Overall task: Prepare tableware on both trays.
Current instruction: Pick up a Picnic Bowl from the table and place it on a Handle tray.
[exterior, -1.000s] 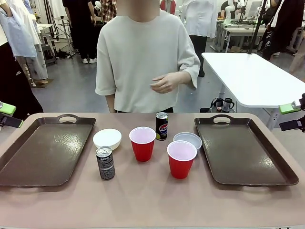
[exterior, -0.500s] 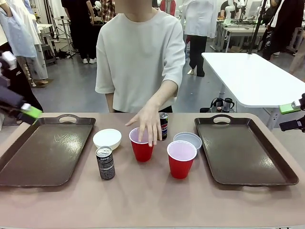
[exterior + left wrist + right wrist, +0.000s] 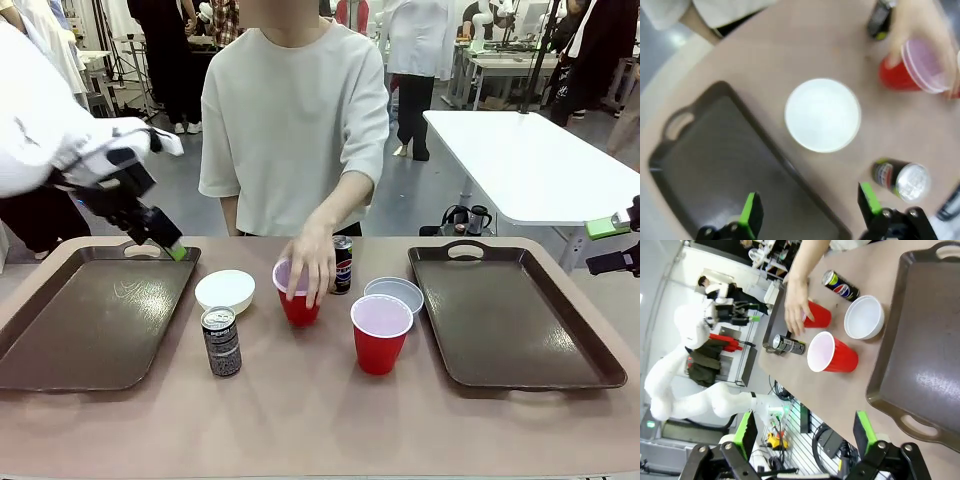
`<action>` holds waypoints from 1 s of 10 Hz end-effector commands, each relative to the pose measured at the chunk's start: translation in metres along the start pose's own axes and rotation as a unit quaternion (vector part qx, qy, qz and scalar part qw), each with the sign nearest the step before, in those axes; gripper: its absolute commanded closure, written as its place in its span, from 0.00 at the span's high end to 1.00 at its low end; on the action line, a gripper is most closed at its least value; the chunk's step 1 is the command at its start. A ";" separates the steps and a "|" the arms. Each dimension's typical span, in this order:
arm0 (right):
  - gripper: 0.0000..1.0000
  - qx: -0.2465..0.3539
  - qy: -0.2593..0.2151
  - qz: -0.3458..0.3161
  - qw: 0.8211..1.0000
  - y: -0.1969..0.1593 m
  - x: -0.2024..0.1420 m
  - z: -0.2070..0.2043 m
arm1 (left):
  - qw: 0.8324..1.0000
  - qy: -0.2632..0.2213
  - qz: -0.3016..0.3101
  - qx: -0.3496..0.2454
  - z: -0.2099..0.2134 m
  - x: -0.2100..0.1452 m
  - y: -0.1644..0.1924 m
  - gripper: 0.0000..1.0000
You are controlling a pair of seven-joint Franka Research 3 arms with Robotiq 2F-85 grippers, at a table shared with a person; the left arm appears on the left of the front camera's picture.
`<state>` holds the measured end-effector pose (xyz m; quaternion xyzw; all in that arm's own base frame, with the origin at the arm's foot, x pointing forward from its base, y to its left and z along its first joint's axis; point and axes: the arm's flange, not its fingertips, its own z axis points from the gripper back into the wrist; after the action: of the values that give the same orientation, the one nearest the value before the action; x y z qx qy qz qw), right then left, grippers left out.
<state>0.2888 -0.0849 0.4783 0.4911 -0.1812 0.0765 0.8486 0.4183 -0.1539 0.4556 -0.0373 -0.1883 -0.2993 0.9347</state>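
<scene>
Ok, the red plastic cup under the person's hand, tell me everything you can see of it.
The red plastic cup with a pale inside is mid-table between the small shallow white bowl and the slim dark drink can, clear of both. The person's hand lies over its rim from the far side, fingers down its front wall, covering most of the mouth. It looks tipped rather than upright; whether its base is off the tan table I can't tell.

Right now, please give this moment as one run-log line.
left tool: open, above left tray | right tool: open | person's hand: on red cup
</scene>
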 end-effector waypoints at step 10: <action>1.00 0.013 -0.007 0.008 1.000 -0.002 0.003 0.000 | 0.997 0.081 0.005 0.001 -0.104 0.045 -0.006 1.00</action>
<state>0.2889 -0.0853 0.4783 0.4910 -0.1810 0.0761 0.8487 0.4701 -0.1921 0.3726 -0.0170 -0.1217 -0.3022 0.9453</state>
